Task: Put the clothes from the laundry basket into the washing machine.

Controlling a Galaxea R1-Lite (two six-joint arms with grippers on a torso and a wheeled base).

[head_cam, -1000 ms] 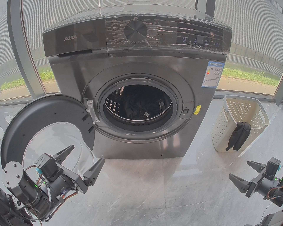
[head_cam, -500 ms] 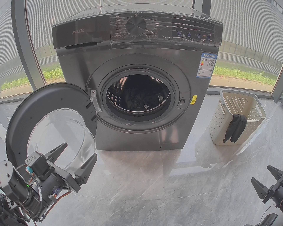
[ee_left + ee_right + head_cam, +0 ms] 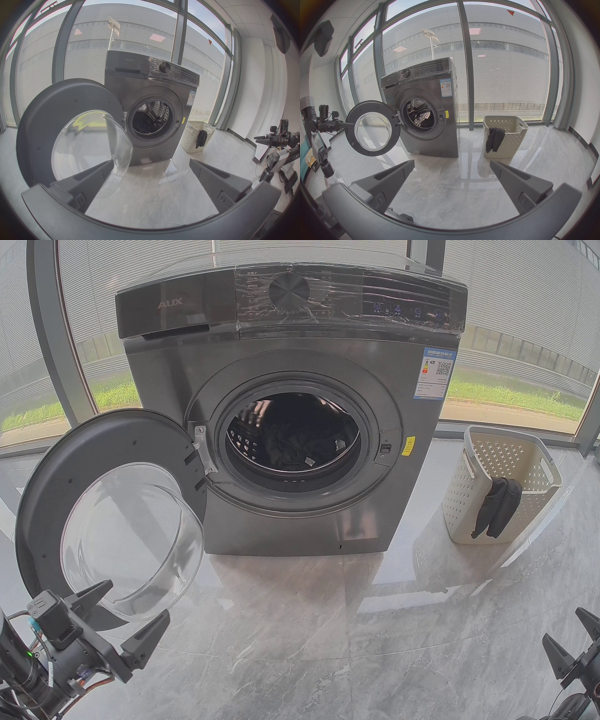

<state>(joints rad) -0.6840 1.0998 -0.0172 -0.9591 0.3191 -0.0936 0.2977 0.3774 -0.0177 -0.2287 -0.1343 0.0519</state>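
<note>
We see left gripper [image 3: 138,598], right gripper [image 3: 561,623] both spread, empty; dark garment [image 3: 497,507] draped over laundry basket [image 3: 461,490] rim.

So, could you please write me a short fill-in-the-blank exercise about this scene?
1. The washer has its door standing ____.
2. A dark garment hangs over the rim of the ____.
3. The left gripper and right gripper are both open and hold ____.
4. Dark clothes lie inside the washer's ____.
Missing words: open; basket; nothing; drum.
</note>
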